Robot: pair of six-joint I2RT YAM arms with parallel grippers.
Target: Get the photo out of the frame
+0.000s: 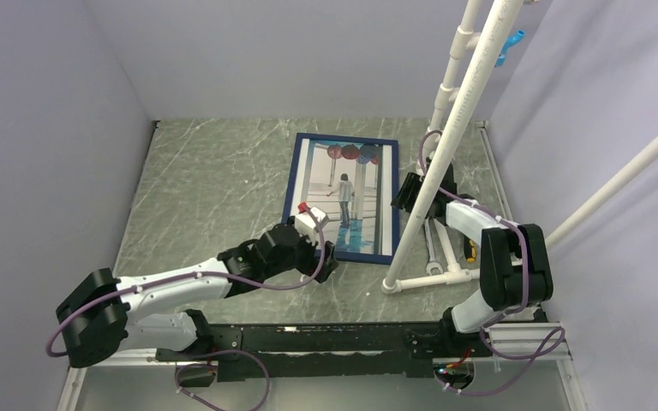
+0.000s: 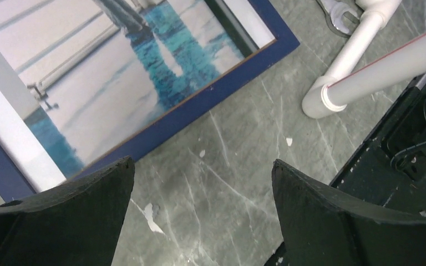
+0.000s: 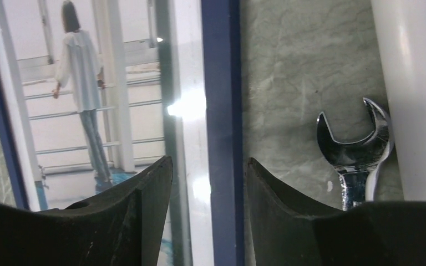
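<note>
The navy-blue frame lies flat on the grey table with the photo face up inside it. My left gripper is open and empty, well above the table beside the frame's near edge. In the left wrist view my left gripper shows bare table between its fingers, with the frame and photo beyond them. My right gripper is at the frame's right side. In the right wrist view my right gripper is open, its fingers either side of the frame's right rail beside the photo.
A white PVC pipe stand rises just right of the frame, its base on the table. A steel wrench lies against the pipe, close to my right fingers. Walls enclose the table. A black rail runs along the near edge.
</note>
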